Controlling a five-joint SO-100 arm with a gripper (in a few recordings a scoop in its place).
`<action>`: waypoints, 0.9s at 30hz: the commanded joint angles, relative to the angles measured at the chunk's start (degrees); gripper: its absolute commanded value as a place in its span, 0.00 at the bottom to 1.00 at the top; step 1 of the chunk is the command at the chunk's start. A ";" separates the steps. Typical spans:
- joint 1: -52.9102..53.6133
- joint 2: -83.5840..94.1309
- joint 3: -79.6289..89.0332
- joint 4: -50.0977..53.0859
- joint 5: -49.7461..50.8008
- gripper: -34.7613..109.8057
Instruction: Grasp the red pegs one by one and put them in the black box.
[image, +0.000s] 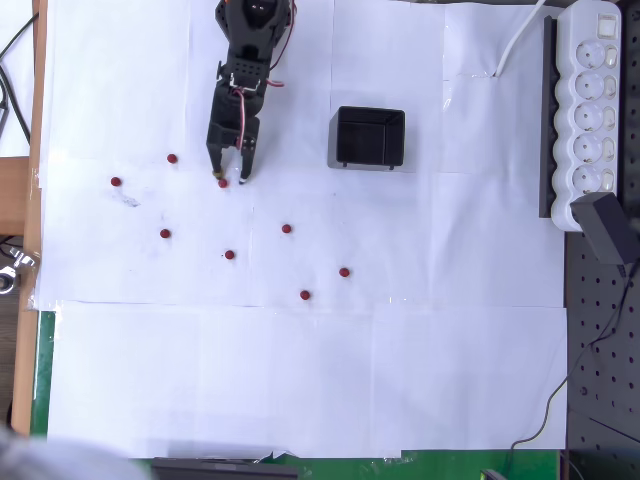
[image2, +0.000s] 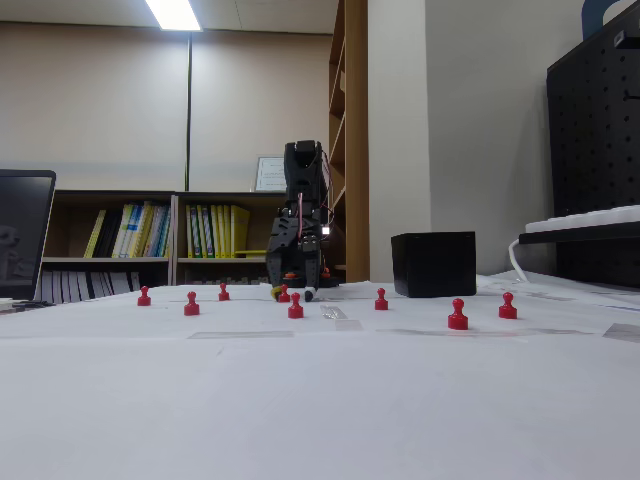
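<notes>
My black gripper (image: 229, 178) points down at the white paper with its jaws open. One red peg (image: 223, 183) stands between the fingertips, and I cannot tell whether they touch it. In the fixed view the gripper (image2: 292, 294) is low on the table with that peg (image2: 284, 294) at its tips. Several other red pegs stand scattered, among them one (image: 172, 158) to the left, one (image: 286, 229) and one (image: 344, 272) lower right. The black box (image: 368, 138) sits open-topped to the gripper's right; in the fixed view the box (image2: 433, 264) is also on the right.
A long white power strip (image: 590, 110) lies along the right edge with a black adapter (image: 605, 225) plugged in. A black pegboard (image: 600, 350) borders the paper at the lower right. A wooden table edge (image: 20, 250) runs down the left.
</notes>
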 joint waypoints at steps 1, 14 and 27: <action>0.97 1.49 2.81 -0.18 -0.70 0.34; 1.49 2.81 3.78 -0.97 -0.62 0.31; 1.58 1.49 5.10 3.78 -2.99 0.24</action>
